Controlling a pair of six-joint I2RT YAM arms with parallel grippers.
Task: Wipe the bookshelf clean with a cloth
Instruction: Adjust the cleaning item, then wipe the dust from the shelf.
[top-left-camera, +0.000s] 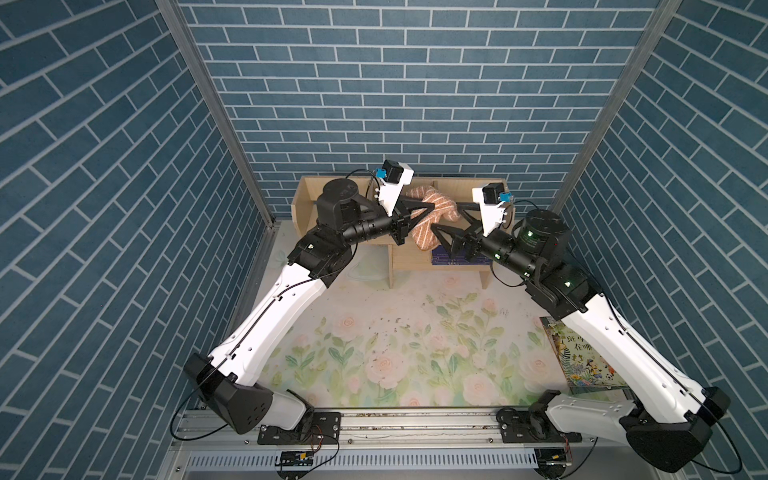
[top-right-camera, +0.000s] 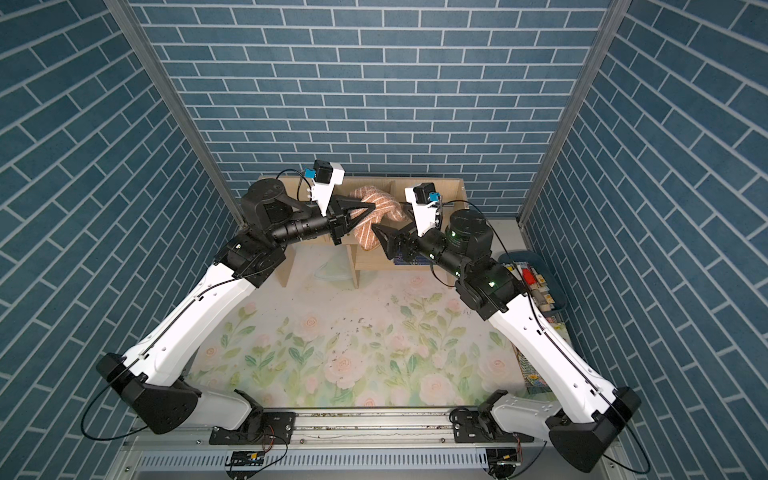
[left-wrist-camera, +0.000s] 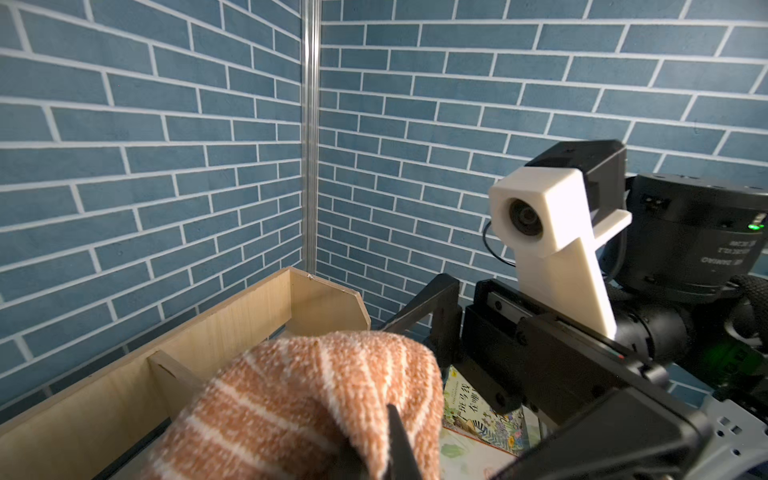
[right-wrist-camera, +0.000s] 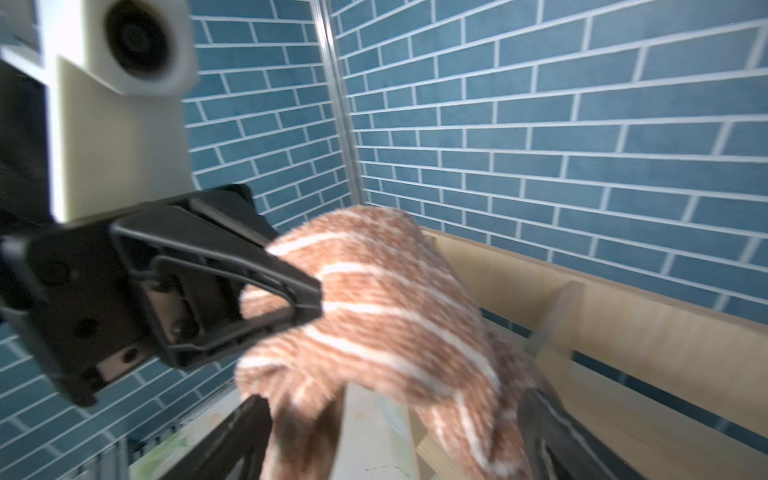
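Left gripper clamped tight on the cloth, which hangs bunched just above the bookshelf, over its upper tier. Right gripper spread wide, jaws either side of the cloth's dangling end, holding nothing. Step, I judge: passing the cloth from left to right. Next: right gripper closes on the cloth; left opens and lets go.

The tabletop carries a pale floral print of pink roses and green leaves. Small dark specks are scattered near its centre. A colourful picture book lies flat at the right edge. Blue brick-pattern walls enclose three sides. A metal rail spans the near edge. In a top view, a dark bin holding small coloured items stands farther back than the book.
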